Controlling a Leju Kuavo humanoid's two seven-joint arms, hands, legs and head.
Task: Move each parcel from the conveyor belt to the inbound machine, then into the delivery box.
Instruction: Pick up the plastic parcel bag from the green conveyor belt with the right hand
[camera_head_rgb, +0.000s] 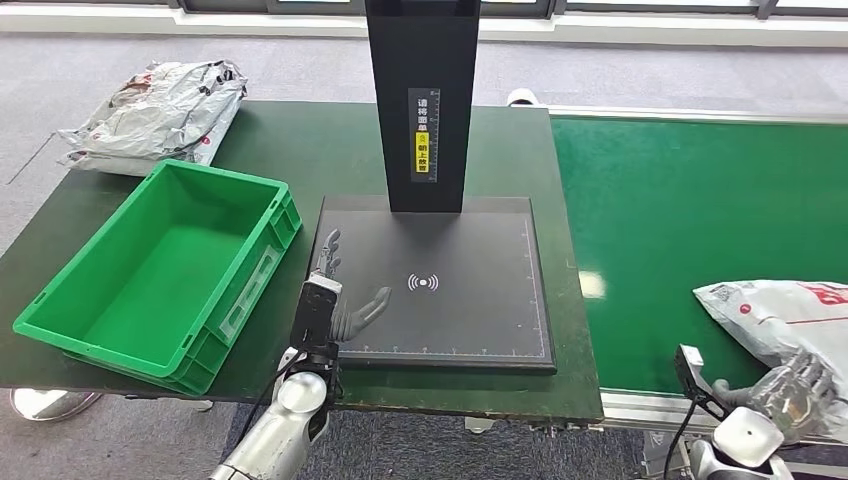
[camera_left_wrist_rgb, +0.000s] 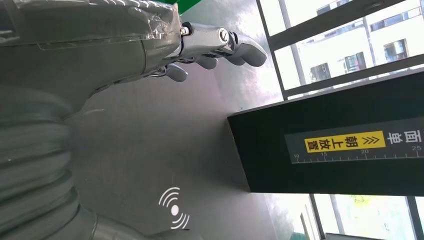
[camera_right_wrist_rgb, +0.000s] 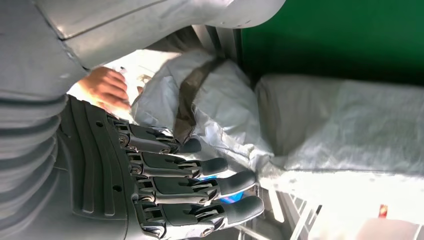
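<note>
Item: white-grey crinkled plastic mailer parcel, on the green conveyor belt; seemingly light, soft, slippery. Grip a bunched edge. Right robot hand is open at its near corner; left robot hand released.

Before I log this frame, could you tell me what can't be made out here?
- Parcel on the conveyor: head view's right edge cuts it off.
- Right hand: whether it touches the parcel; fingers lie along it, contact unclear.
- Printing on the far parcels: too small.
</note>
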